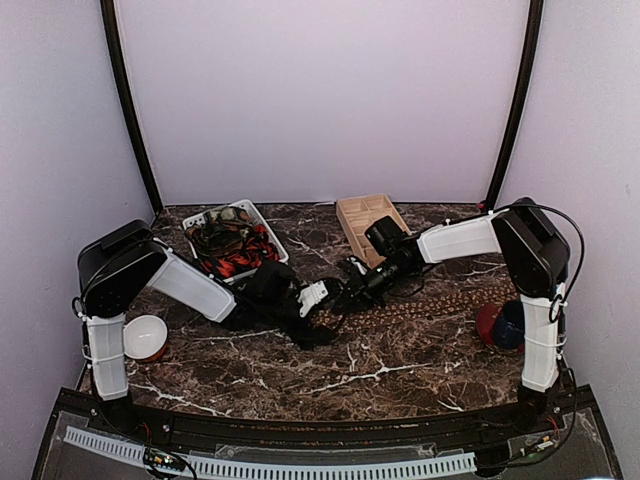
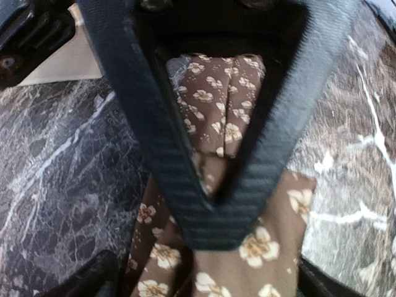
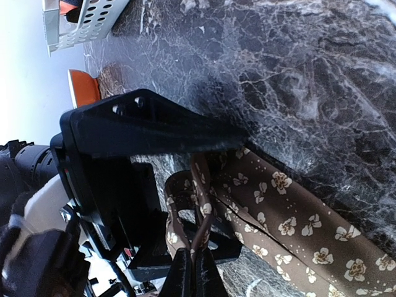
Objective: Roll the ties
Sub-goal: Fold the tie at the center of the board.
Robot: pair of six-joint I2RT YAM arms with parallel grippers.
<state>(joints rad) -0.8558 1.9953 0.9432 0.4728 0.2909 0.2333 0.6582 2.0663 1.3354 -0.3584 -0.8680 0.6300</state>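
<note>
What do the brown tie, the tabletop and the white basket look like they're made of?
Brown tie: soft woven fabric, matte, printed with cream flowers; it folds and creases.
Tabletop: dark marble or marble-look laminate, white veins, slight sheen.
White basket: likely moulded plastic, perforated walls.

Robot lab booth: plain white walls (image 1: 320,100), marble-look tabletop (image 1: 400,370).

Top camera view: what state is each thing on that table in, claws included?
left claw: open, over the brown tie.
right claw: shut, pinching the brown tie.
brown tie: one end curled up, the rest flat on the table.
white basket: upright, holding a heap of other ties.
white bowl: upright, empty.
wooden tray: upright, compartments look empty.
</note>
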